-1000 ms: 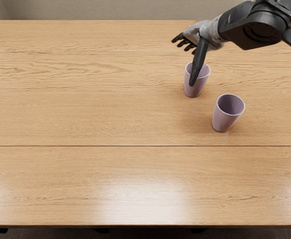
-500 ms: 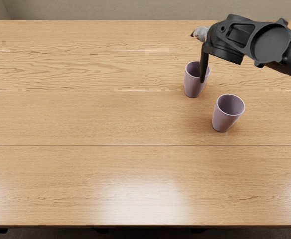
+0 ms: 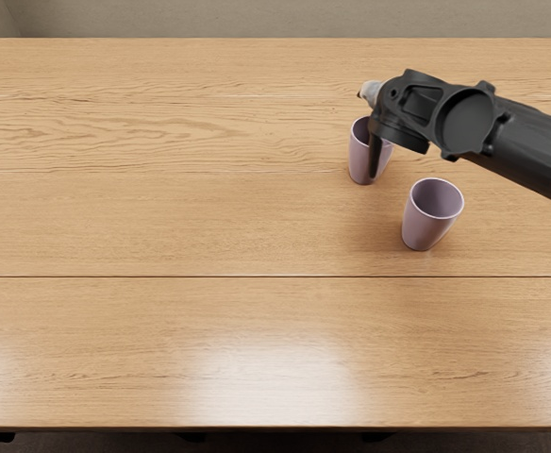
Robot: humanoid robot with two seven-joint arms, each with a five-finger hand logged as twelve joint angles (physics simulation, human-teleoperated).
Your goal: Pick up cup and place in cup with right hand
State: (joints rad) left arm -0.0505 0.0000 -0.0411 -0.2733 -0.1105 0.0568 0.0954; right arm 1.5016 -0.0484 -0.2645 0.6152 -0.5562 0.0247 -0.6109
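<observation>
Two pale purple cups stand upright on the wooden table, right of its middle. The farther cup (image 3: 359, 159) is partly covered by my right hand (image 3: 375, 142), whose dark thumb hangs down in front of its near right side. Most of that hand lies behind the wrist, with only a bit of its light-coloured shell and one dark tip showing past the cup's far side. Whether the fingers hold the cup cannot be seen. The nearer cup (image 3: 425, 225) is apart from it, its open top in full view.
The dark right forearm (image 3: 521, 146) reaches in from the right edge, above the table and behind the nearer cup. The wooden table (image 3: 209, 226) has its front edge low in the picture and a plain wall behind it.
The right arm has swung in and come lower, bringing the wrist over the farther cup and hiding most of the hand. Both cups stand where they were.
</observation>
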